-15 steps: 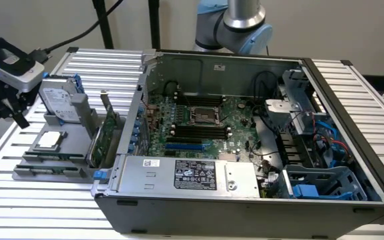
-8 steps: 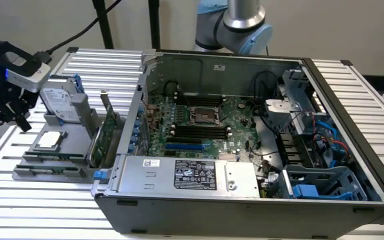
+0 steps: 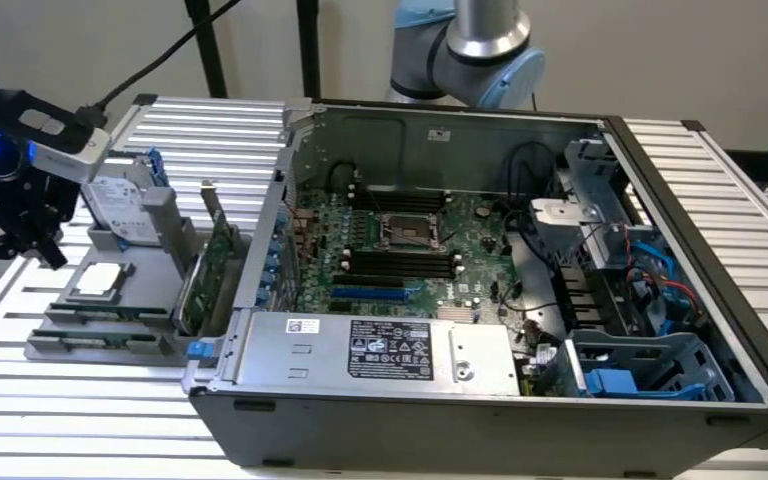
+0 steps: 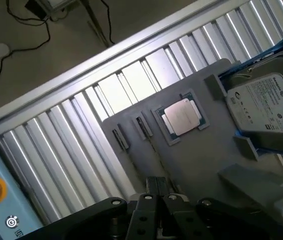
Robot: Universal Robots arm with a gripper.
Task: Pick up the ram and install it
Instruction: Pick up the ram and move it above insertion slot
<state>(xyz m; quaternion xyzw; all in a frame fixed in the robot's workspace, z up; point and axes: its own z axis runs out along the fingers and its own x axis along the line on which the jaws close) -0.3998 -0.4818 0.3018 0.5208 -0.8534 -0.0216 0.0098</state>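
Pincer (image 3: 44, 250) (image 4: 157, 195) status: the black pincer is held over the grey plastic tray (image 3: 57, 350) (image 4: 191, 165) on the slatted metal counter (image 3: 77, 400), at 9 o'clock from the open grey computer case (image 3: 491, 420) in the exterior view. It is fully closed, and no grasped item can be confirmed. The ram (image 3: 107, 314), a long narrow greenish stick, appears to be seated on edge in the tray slot at 6 o'clock from the square silver processor chip (image 3: 97, 281) (image 4: 182, 116). A silver hard drive (image 3: 120, 208) (image 4: 269, 102) is stored at 12 o'clock from that chip.

Robotics lab: opened computer case (image 3: 491, 430) on slatted bench (image 3: 77, 410).
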